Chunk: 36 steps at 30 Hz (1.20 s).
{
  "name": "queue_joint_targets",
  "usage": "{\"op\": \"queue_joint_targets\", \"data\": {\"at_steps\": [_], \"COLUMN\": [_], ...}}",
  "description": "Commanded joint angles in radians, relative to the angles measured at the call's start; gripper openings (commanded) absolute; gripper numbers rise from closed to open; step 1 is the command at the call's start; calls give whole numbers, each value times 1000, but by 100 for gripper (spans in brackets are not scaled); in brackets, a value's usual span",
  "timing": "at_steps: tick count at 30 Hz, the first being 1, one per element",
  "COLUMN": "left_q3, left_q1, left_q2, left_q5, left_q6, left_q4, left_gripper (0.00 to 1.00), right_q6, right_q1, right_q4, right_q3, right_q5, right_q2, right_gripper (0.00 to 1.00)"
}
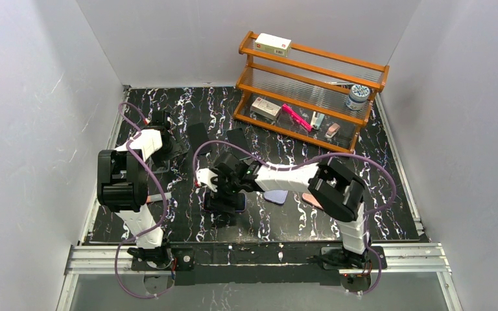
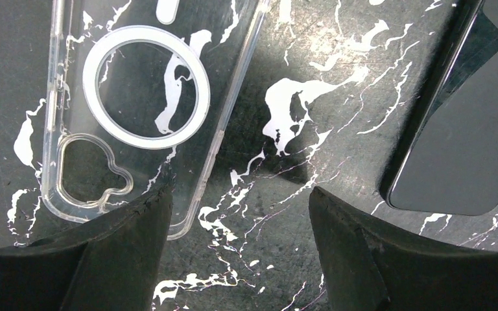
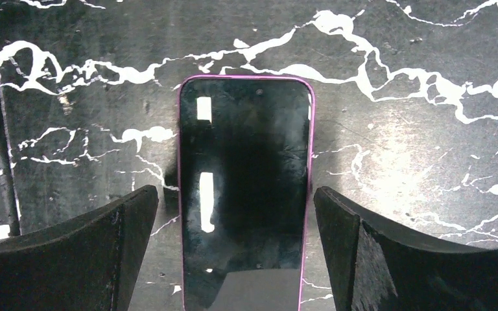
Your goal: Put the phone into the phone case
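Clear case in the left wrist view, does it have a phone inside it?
No, the clear case is empty: the white-veined table shows straight through its back.

A pink-edged phone (image 3: pixel 243 194) lies flat, screen up; the clear, ring-marked phone case (image 2: pixel 144 87) lies empty.

On the worktop (image 1: pixel 272 223), the phone (image 3: pixel 245 194) lies flat at 7 o'clock from centre, between the fingers of the right tool (image 3: pixel 237 194). The phone case (image 2: pixel 136 110) lies at 10 o'clock under the left tool (image 2: pixel 240 194). A second flat device (image 2: pixel 467 142) lies apart at the case's 3 o'clock. A shelf rack (image 1: pixel 308 91) stands at 1 o'clock.
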<state>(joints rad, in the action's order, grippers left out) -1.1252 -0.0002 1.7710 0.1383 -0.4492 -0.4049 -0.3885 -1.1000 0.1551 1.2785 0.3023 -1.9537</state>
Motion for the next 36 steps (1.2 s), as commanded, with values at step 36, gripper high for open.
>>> {"op": "queue_joint_targets", "data": {"at_steps": [36], "left_q3": [-8], "left_q1": [103], "left_q2": [0], "left_q5": [-1], "left_q6": [11], "left_q4": [-40], "left_gripper": [73], "right_q6": [-9], "right_q1": [-50], "right_q4": [155], "right_q3": [67], "right_q5": [-146], "right_q2": [-96], "right_gripper": [75]}}
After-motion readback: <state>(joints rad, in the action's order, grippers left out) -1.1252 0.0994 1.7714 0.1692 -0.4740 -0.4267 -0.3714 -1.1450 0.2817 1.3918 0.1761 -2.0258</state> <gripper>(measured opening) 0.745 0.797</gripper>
